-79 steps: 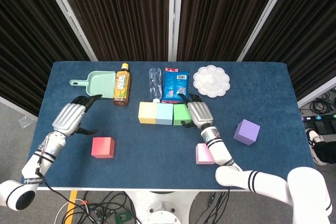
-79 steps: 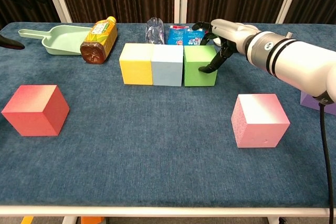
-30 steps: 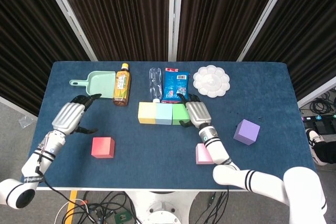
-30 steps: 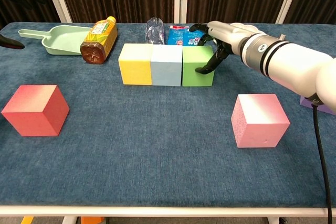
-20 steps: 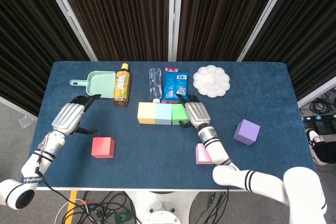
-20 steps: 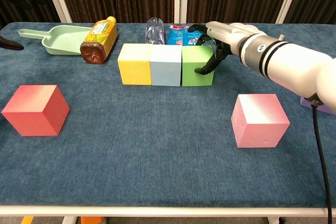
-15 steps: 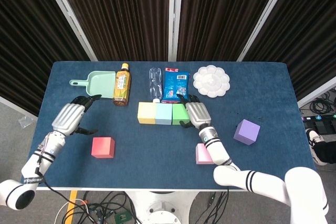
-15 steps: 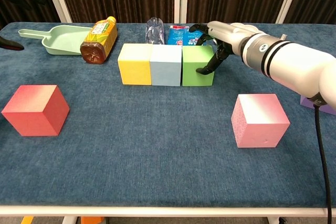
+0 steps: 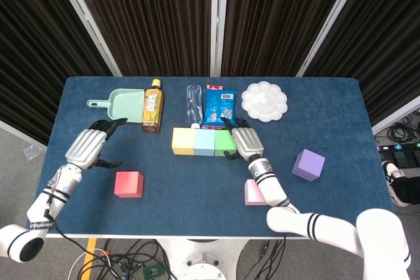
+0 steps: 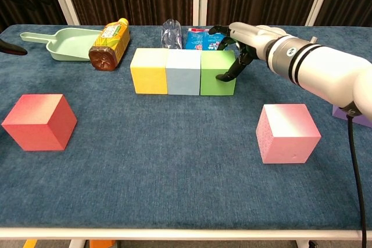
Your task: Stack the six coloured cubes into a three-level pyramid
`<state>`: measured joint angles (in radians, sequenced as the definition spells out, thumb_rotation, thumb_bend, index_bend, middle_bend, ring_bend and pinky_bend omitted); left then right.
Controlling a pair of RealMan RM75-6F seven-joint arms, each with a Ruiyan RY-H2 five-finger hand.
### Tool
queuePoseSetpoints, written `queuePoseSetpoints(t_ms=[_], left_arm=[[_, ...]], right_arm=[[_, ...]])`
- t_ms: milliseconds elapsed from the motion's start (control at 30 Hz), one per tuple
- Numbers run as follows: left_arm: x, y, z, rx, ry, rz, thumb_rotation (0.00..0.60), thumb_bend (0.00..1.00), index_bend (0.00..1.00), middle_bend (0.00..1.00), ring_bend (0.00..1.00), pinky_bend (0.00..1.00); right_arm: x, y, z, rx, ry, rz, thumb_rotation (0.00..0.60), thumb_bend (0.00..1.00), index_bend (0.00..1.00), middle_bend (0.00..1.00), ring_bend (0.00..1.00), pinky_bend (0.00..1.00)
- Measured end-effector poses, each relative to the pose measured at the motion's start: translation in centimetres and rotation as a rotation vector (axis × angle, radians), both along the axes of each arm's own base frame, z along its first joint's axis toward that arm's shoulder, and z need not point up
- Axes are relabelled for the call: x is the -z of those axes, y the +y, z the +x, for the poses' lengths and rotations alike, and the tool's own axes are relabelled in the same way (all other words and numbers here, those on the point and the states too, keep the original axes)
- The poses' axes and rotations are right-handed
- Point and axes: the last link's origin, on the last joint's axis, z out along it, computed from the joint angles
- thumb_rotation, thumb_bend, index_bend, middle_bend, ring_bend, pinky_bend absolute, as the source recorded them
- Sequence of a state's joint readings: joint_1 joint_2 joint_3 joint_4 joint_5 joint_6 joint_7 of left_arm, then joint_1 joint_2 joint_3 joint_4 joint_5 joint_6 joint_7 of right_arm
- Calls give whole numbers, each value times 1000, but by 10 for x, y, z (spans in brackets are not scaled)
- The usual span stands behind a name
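Right hand fingers spread, touching green cube; left hand apart, mostly cut off chest view.

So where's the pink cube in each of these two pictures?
Head view: the pink cube sits low and right of centre, near the table's front edge, partly covered by the right arm.
Chest view: the pink cube stands alone at right, nearer the camera than the row.
Shared landmark: the green cube, right end of the three-cube row, behind and to the left of it.
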<state>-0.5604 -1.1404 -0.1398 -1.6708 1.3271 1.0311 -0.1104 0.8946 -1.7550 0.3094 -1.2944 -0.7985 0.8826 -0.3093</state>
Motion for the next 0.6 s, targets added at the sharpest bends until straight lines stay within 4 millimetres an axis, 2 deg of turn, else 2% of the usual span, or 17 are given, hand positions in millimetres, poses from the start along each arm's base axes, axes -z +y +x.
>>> queuePoseSetpoints(t_ms=[233, 600], left_arm=[[0, 0, -1, -4, -1, 0, 600, 87, 85, 132, 190, 136], [-2, -1, -1, 1, 1, 3, 600, 87, 85, 130, 190, 136]], right_arm=[[2, 0, 1, -1, 2, 5, 600, 200, 0, 278, 18, 0], [-1, 3, 0, -6, -5, 12, 600, 199, 0, 160, 11, 0]])
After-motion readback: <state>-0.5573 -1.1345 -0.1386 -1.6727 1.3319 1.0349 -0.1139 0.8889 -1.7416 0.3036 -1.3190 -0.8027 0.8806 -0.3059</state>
